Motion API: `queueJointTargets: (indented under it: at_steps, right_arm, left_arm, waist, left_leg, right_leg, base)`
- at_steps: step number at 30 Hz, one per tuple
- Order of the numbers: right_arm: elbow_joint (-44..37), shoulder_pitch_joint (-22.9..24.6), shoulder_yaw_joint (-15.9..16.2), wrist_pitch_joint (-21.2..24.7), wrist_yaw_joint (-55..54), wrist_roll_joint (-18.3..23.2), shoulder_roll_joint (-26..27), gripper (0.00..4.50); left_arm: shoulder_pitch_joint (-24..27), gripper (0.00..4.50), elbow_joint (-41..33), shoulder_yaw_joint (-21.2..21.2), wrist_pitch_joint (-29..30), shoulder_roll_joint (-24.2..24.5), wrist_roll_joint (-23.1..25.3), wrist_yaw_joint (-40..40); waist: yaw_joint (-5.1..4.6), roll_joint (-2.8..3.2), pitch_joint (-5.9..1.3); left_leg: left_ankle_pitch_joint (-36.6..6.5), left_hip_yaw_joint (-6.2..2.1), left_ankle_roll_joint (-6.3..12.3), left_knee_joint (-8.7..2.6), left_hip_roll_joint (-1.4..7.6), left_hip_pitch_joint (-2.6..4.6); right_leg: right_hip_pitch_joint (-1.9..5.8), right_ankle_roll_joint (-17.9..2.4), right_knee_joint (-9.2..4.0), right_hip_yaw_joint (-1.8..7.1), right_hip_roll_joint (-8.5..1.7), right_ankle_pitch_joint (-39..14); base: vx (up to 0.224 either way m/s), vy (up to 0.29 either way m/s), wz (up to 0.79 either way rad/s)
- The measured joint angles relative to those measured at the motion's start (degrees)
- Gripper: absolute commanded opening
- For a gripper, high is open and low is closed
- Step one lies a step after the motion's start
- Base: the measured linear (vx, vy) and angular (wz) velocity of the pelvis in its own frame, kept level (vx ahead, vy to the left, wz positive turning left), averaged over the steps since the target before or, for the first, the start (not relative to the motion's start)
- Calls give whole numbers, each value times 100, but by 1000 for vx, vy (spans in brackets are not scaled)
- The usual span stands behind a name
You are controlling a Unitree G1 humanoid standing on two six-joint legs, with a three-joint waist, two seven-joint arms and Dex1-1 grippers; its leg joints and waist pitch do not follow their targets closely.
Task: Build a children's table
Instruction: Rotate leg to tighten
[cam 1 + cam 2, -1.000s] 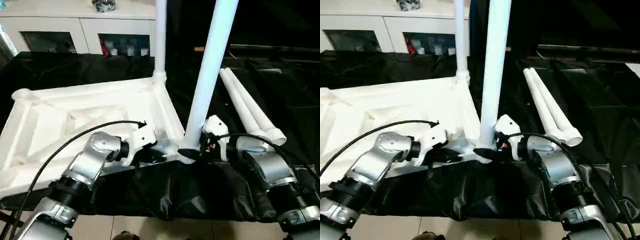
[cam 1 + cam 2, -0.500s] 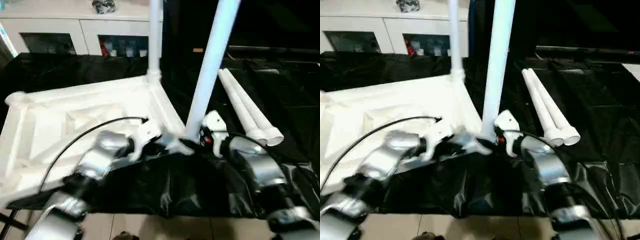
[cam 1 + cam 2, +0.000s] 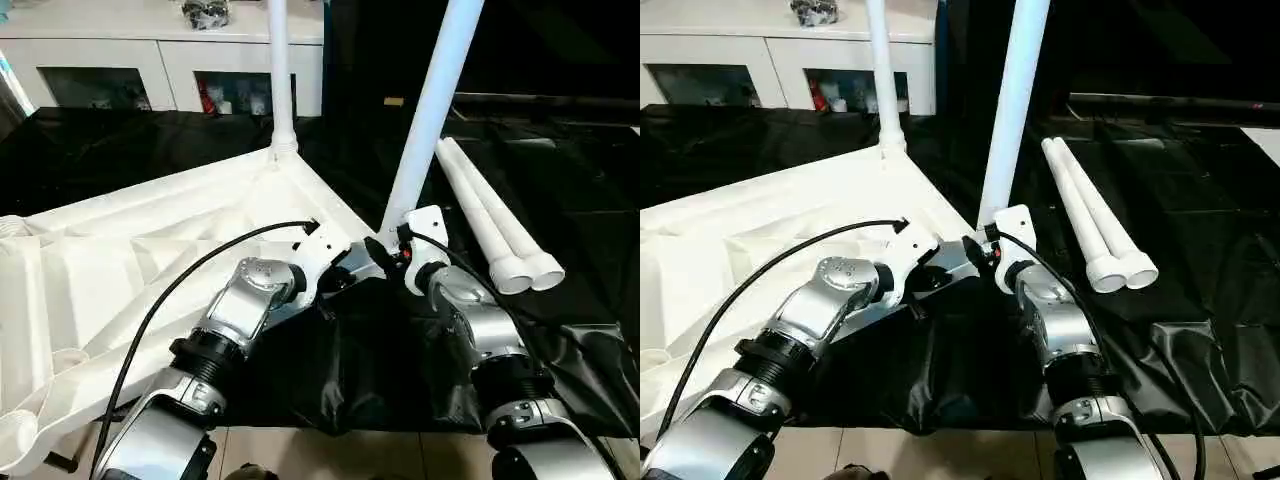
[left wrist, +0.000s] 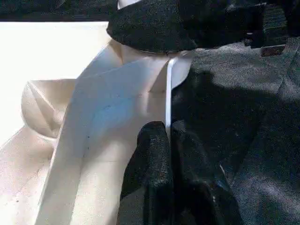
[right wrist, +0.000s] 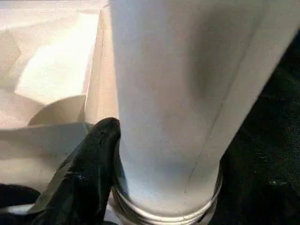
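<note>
Tabletop first: the large white plastic rectangular top with ribbed underside (image 3: 150, 250) lies upside down on the black cloth-covered work surface (image 3: 560, 200), tilted so that its near corner points toward the robot. One long white tapered tube leg (image 3: 278, 70) stands in the far corner socket, and a second standing leg (image 3: 430, 110) rises from the near corner. Two more white tube legs (image 3: 495, 225) lie side by side on the cloth, just beside the top.

At that near corner, the left gripper (image 4: 168, 154) is pinched tight on the top's thin raised rim (image 4: 168, 98), while the right gripper (image 3: 385, 250) clasps the base of the second standing leg.

Judging by this, two legs are fitted and the top is being turned. Next comes releasing, then fetching a loose leg for a free socket.
</note>
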Motion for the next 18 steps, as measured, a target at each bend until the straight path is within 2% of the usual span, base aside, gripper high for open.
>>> queueJointTargets:
  at_steps: [4, 7, 11, 18]
  right_arm:
    - [0, -14, -34, 1, 203, 54, 21, 357]
    - [-23, -13, 69, 2, 545, 70, -109, 357]
    - [-409, 164, 408, 67, 1525, 129, -558, 357]
    - [-1033, 438, 895, 155, 3150, 300, -1290, 357]
  left_arm:
    - [8, 0, -3, -32, -115, 111, 4, -117]
    - [46, 0, -34, -46, -256, 243, 1, -304]
    - [310, 0, -440, -81, -438, 623, -99, -874]
    - [667, 0, -1033, -249, -637, 1211, -386, -1982]
  waist:
    - [-12, -2, 2]
    - [-40, -1, 2]
    - [-53, 11, 4]
    - [47, 17, 5]
  left_leg:
    - [0, 0, 0, 0, 0, -3]
    - [0, 0, 0, -6, 0, -3]
    - [0, 0, 0, -13, 2, -8]
    - [-1, 0, 1, -18, 4, -23]
  right_leg:
    - [-5, 0, 0, 0, 0, 0]
    - [-10, 0, 2, 0, 0, 0]
    - [-23, -17, 12, -3, 0, 13]
    - [-30, -27, 9, -5, 1, 18]
  base:
    - [0, 0, 0]
    - [0, 0, 0]
    - [0, 0, 0]
    - [0, 0, 0]
